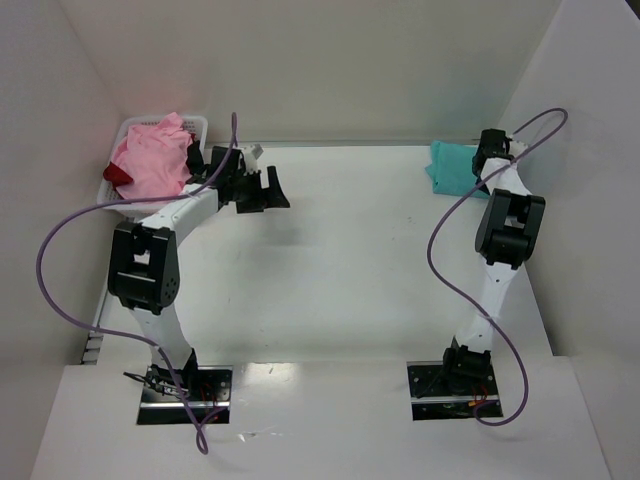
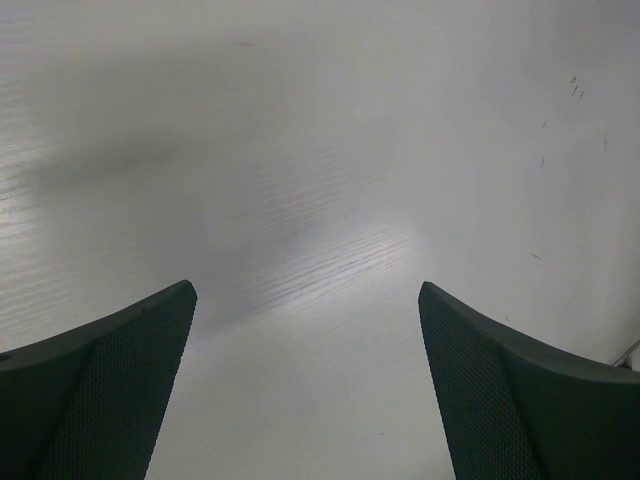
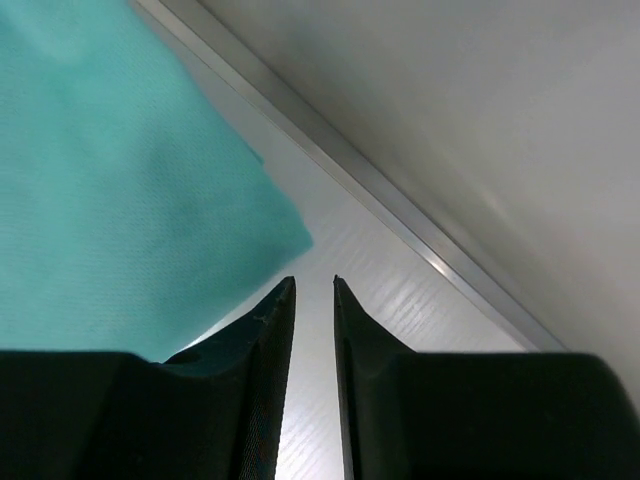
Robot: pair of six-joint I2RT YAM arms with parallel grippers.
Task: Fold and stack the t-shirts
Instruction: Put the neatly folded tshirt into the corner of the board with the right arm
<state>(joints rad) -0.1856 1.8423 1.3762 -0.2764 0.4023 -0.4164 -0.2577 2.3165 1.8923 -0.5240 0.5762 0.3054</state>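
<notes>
The teal-turquoise soft cloth t-shirt (image 3: 120, 200) lies flat on the white table (image 1: 340, 260), well apart from the white plastic lattice basket (image 1: 200, 124), at the opposite end of the same back edge. It lies as a compact shape with a straight hem and one clean corner, so it looks already folded. The light pink cloth t-shirt (image 1: 152, 160) is heaped loosely in the basket, rising above its rim. A bit of the dark red cloth t-shirt (image 1: 117, 174) peeps out at the heap's left, partly under the pink. The right gripper (image 3: 314, 290) sits far from the basket, just beside the teal corner. Its jaws are parted by a narrow slit with bare table showing between them, so it pinches nothing. The left gripper (image 1: 260, 195) hangs just beside the basket on the table side, jaws spread wide over bare table and empty. All three shirts should handle as light, limp, slightly clingy cloth. They will sag and trail from any single pinch, will not break, and may drag a neighbour along. The pink one is probably best taken by a raised fold at the top of the heap, pinching one layer only so the red stays in the basket. Then it can be regripped at a shoulder seam or hem corner, where doubled cloth gives the pads more to bite.
</notes>
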